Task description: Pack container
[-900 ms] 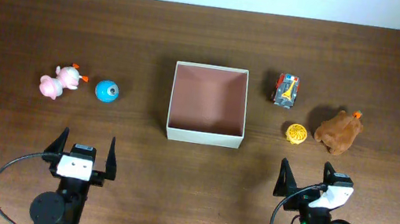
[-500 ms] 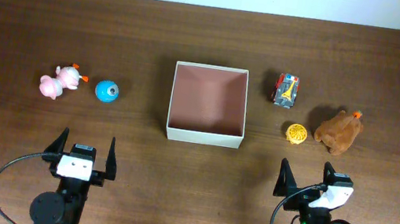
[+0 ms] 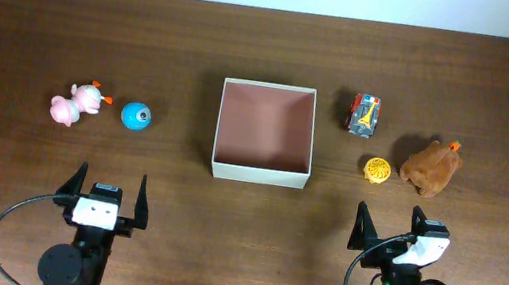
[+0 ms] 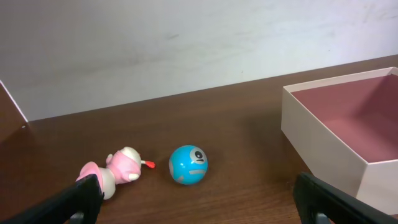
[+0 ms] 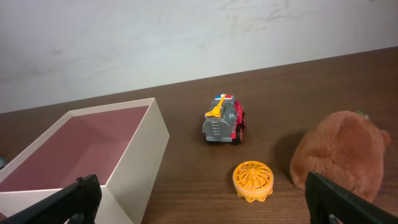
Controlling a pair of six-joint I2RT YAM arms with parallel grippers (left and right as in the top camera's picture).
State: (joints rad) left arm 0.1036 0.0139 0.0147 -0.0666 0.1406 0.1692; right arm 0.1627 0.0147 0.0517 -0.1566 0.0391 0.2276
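One toy car (image 5: 224, 119) near the container (image 5: 134, 174) escapes the left wrist view.

Soft, even indoor light fills all three views, bright enough for colours to read clearly. The dark wooden table (image 3: 52, 11) carries a faint sheen without harsh glare. A small, soft shadow sits under the blue ball (image 4: 188, 165) and beside the container (image 4: 323, 149). The black fingertips (image 4: 81, 199) at the wrist views' lower corners look slightly blurred.
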